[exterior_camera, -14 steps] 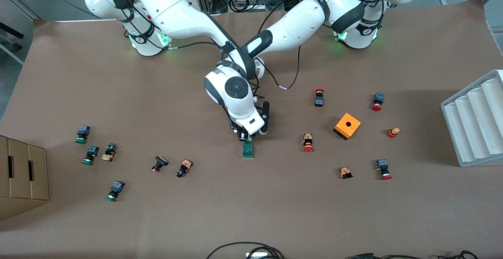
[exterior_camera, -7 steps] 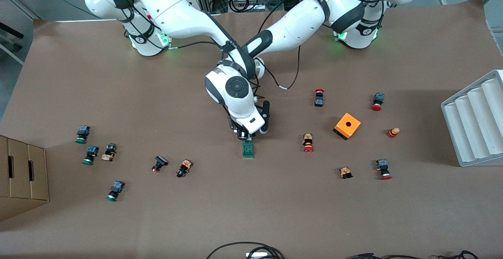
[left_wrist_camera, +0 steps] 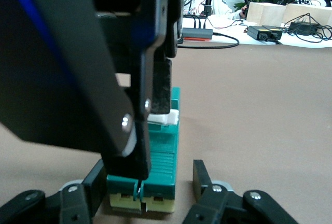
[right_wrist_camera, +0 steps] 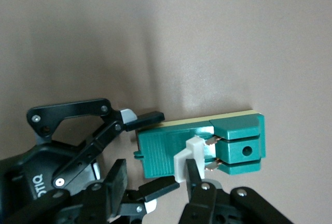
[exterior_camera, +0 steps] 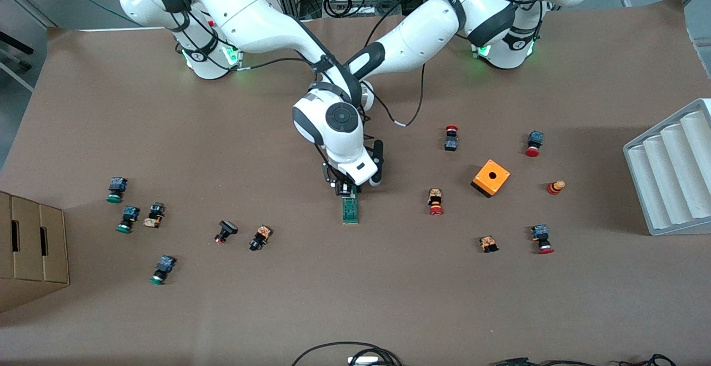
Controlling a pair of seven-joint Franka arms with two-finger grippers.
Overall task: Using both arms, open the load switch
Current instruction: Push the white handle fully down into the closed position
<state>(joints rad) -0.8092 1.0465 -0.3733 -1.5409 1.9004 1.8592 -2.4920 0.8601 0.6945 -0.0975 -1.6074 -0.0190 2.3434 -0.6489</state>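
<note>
The load switch [exterior_camera: 350,210] lies flat on the brown desk [exterior_camera: 389,299] near its middle, well apart from the orange box [exterior_camera: 491,178] and the scattered push buttons. Both arms meet over the end of it that lies farther from the front camera.

Left claw [right_wrist_camera: 139,156]: well open around the switch's green body, one finger on each long side, not yet pinning it. Right claw [left_wrist_camera: 158,102]: jaws about half open, its fingers [left_wrist_camera: 162,86] set down at the white lever [right_wrist_camera: 189,154]; you cannot confirm from these views that the lever is firmly pinched.

Judgement on handling: the block looks like rigid moulded plastic, light and smooth-sided, so it will likely skate or tip if your left grip is slack. Hold it low on the flanks. The white lever is small and thin; take it close to its hinge end and lift squarely, since a sideways pull may slip off or strain it.
</note>
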